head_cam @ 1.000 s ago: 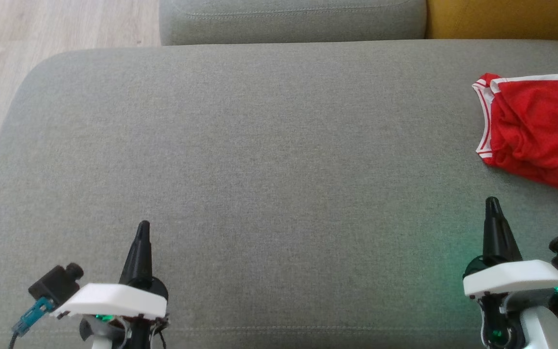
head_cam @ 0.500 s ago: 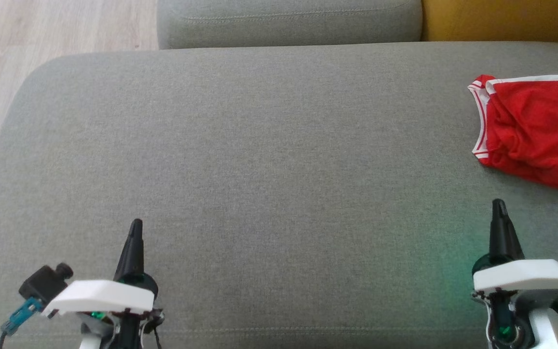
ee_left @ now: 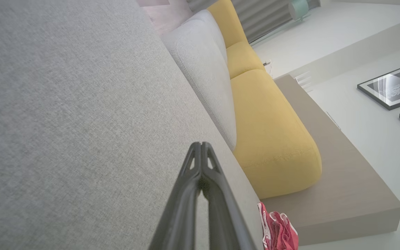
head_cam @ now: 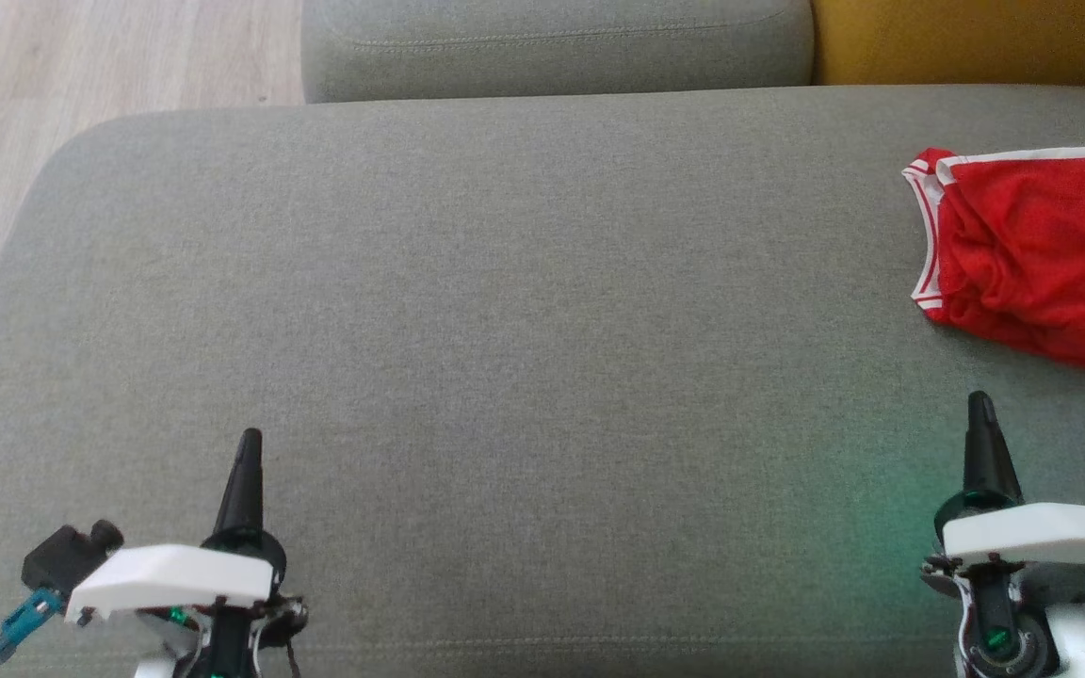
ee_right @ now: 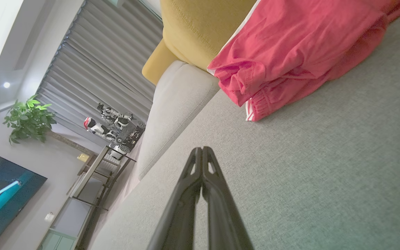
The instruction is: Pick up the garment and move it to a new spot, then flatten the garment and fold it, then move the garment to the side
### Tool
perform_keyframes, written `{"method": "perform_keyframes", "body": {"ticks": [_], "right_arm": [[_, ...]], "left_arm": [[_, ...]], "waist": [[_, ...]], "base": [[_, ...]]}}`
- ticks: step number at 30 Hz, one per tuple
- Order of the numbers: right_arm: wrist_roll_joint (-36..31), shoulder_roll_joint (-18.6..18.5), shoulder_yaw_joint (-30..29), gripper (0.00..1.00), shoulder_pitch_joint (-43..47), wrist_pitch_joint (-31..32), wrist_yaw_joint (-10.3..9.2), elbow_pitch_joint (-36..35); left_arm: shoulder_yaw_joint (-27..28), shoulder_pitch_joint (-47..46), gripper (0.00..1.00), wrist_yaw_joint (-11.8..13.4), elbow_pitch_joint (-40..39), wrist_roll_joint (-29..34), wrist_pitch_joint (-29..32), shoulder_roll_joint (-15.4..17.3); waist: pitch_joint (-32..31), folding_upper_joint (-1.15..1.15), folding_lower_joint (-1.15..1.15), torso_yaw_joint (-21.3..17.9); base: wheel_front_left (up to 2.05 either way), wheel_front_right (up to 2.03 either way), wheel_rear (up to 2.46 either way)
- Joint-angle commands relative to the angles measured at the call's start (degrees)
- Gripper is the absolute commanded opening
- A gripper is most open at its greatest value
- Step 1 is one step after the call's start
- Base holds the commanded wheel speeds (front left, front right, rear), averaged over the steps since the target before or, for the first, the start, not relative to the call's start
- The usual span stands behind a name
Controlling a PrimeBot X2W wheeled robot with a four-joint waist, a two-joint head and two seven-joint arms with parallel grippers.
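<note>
garment (head_cam: pixel 1032 245) lies at 2 o'clock on sofa (head_cam: pixel 505 330) | left tool (head_cam: pixel 249 439), right tool (head_cam: pixel 979 401) tips together, empty, eased back | task likely finished

Behind the seat (head_cam: pixel 505 330), toward the middle: a back cushion (head_cam: pixel 552 42); just right of it, a second back cushion (head_cam: pixel 966 38). Left of the seat and behind it: floor (head_cam: pixel 81 75). On the seat, far right, before the second back cushion: the garment (head_cam: pixel 1032 254). Over the near edge: left gripper (head_cam: pixel 249 443) at left, right gripper (head_cam: pixel 979 403) at right, near the garment, not touching.
</note>
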Motion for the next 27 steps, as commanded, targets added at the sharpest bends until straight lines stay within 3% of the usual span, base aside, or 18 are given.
{"method": "perform_keyframes", "body": {"ticks": [1,27], "right_arm": [[1.72,-0.16,0.36,0.00,-2.71,0.43,0.21,-2.31],[18.93,-0.06,-0.93,0.00,-2.86,4.57,0.28,-2.66]], "left_arm": [[1.58,-3.32,0.00,-0.29,-1.54,-1.20,0.50,0.97],[5.07,-4.32,0.00,-0.78,-0.71,-13.49,4.60,1.08]], "waist": [[-0.04,0.00,0.00,-0.03],[-0.93,0.00,0.00,-0.71]], "base": [[0.00,0.00,0.00],[0.00,0.00,0.00]]}}
